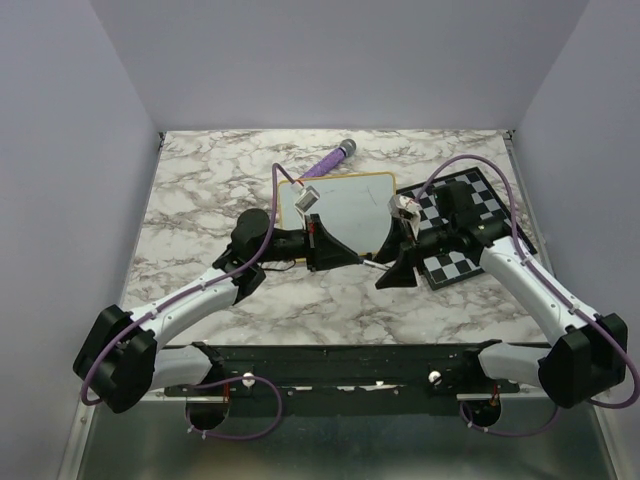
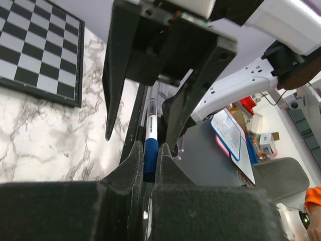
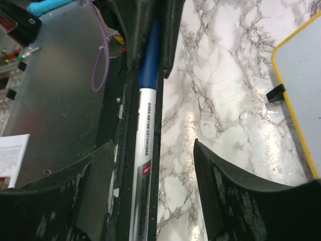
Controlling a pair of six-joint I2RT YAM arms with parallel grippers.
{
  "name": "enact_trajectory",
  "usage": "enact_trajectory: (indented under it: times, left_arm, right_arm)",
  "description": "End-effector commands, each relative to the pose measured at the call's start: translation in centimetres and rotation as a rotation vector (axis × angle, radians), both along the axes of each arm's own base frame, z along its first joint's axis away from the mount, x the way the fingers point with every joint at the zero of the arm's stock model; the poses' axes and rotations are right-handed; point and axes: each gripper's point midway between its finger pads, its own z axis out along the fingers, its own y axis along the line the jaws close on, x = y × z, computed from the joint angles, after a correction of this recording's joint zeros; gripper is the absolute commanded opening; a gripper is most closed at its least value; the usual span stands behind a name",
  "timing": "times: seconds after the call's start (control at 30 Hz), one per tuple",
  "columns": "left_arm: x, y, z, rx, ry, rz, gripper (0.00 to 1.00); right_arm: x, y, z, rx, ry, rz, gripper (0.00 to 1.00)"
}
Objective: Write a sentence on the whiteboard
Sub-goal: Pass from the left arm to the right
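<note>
Two pincers meet over one marker: the left pincer clamps its blue end, the right pincer gapes around the white barrel. It looks light, stiff and slick (likely to twist), so mid-barrel seems the best hold. The whiteboard lies seemingly blank on the counter just behind.

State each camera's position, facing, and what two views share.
Top external: above, behind the robot, looking down on the marble table and yellow-framed whiteboard; left arm and right arm show.
Left wrist: looks along the left hand, shut on a blue-capped white marker, toward the checkered chessboard.
Right wrist: looks along the open right hand over the table.
Both wrist views share that marker.
</note>
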Motion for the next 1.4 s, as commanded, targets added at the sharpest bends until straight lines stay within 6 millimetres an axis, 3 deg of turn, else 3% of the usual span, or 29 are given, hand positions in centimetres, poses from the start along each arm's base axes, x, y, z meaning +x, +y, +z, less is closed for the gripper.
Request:
enact_trajectory:
  times: [0.0,0.13,0.17,0.27,0.43,0.47,0.6,0.83,1.17,1.23,1.27,1.37]
  left_arm:
    - [0.5,-0.3,2.9,-0.108,-0.075,0.042,0.0]
    - [0.8,-0.7,2.7,-0.108,-0.072,0.061,0.0]
    - [0.8,-0.7,2.5,-0.107,-0.071,0.066,0.0]
    - [1.2,-0.7,2.1,-0.102,-0.064,0.083,0.0]
    - [1.2,-0.8,1.7,-0.078,-0.062,0.072,0.0]
    - [1.2,-0.9,1.6,-0.076,-0.063,0.068,0.0]
    - [1.0,-0.9,1.1,-0.059,-0.06,0.052,0.0]
    - [1.0,-0.9,0.6,-0.029,-0.06,0.049,0.0]
    - [1.8,-0.9,1.1,-0.039,-0.068,0.088,0.0]
    - [1.7,-0.9,1.1,-0.04,-0.07,0.089,0.0]
    - [1.7,-0.9,1.1,-0.041,-0.07,0.091,0.0]
    - [1.7,-0.8,1.3,-0.051,-0.077,0.095,0.0]
  right_arm:
    - [0.3,1.0,0.1,0.059,0.083,0.006,0.7]
    - [0.4,1.2,0.3,0.062,0.131,-0.016,0.6]
    - [0.5,1.2,0.3,0.062,0.131,-0.018,0.5]
    - [0.7,1.2,0.3,0.061,0.131,-0.025,0.36]
    - [0.9,1.2,0.6,0.055,0.132,-0.041,0.41]
    - [1.0,1.2,0.7,0.056,0.131,-0.045,0.49]
    - [1.0,1.0,1.0,0.062,0.132,-0.051,0.62]
    - [1.1,0.9,1.0,0.065,0.148,-0.055,0.68]
    - [1.1,1.0,0.7,0.068,0.19,-0.045,0.2]
    - [1.1,1.0,0.6,0.066,0.193,-0.046,0.2]
    - [1.1,1.0,0.6,0.065,0.194,-0.047,0.32]
    - [1.2,1.0,0.5,0.06,0.19,-0.054,0.51]
